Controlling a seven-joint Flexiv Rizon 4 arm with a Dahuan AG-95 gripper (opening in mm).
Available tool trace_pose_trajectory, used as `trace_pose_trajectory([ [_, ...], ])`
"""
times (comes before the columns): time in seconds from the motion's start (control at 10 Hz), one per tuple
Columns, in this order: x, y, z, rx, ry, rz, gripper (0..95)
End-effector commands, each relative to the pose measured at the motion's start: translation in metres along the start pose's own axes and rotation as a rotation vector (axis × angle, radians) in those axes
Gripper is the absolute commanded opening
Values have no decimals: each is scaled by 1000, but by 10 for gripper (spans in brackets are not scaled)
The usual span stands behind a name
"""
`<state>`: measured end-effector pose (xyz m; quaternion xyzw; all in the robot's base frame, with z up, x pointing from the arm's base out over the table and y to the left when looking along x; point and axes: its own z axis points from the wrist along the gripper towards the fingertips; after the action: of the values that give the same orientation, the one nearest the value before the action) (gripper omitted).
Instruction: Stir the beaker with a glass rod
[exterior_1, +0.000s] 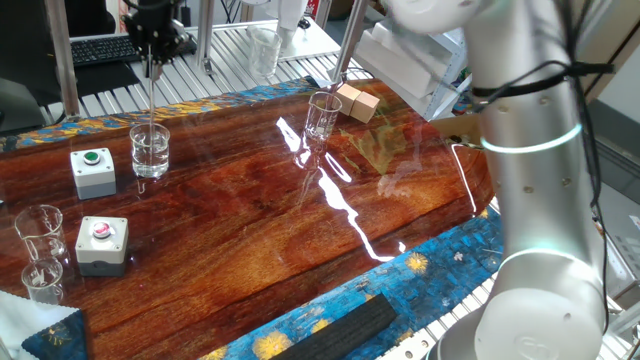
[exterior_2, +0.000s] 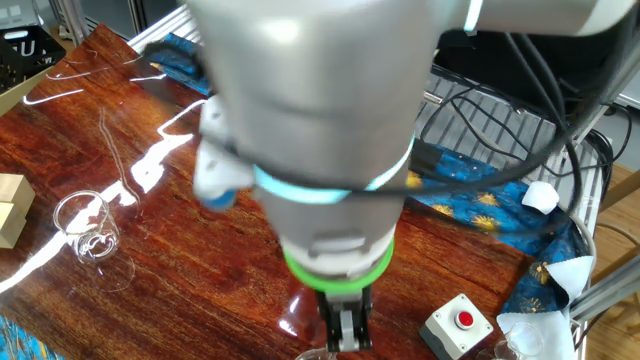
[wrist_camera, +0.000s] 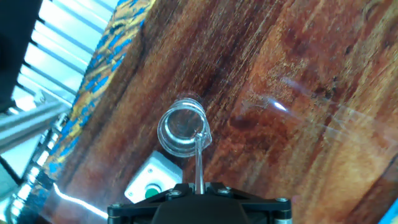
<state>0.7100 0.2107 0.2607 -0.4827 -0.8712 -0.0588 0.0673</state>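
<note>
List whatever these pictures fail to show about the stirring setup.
- The other fixed view: the arm's own body blocks the middle of the table; the beaker is cut off by the bottom edge.
- One fixed view: the glass rod is a faint line.
- Hand view: the gripper is cut off below.

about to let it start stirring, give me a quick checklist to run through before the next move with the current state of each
1. Claw shut on the glass rod: ok, the rod hangs straight down from the closed fingers.
2. Rod lined up over the beaker: ok, the hand view shows its lower end inside the rim, near one wall.
3. Rod tip down in the liquid: cannot tell, the rod is nearly invisible at its lower end.
4. Beaker upright on the table: ok.
5. Room beside the beaker: ok, the green button box stands close but apart.
6. Other glassware out of the way: ok, the taller glass stands well off.
</note>
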Motion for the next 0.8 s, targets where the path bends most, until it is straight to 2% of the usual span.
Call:
trace_pose_trajectory([
  [0.1,-5,6,1,-87,-30,63,0],
  [0.2,-6,7,0,-94,-31,77,0],
  [0.8,-6,7,0,-88,-32,70,0],
])
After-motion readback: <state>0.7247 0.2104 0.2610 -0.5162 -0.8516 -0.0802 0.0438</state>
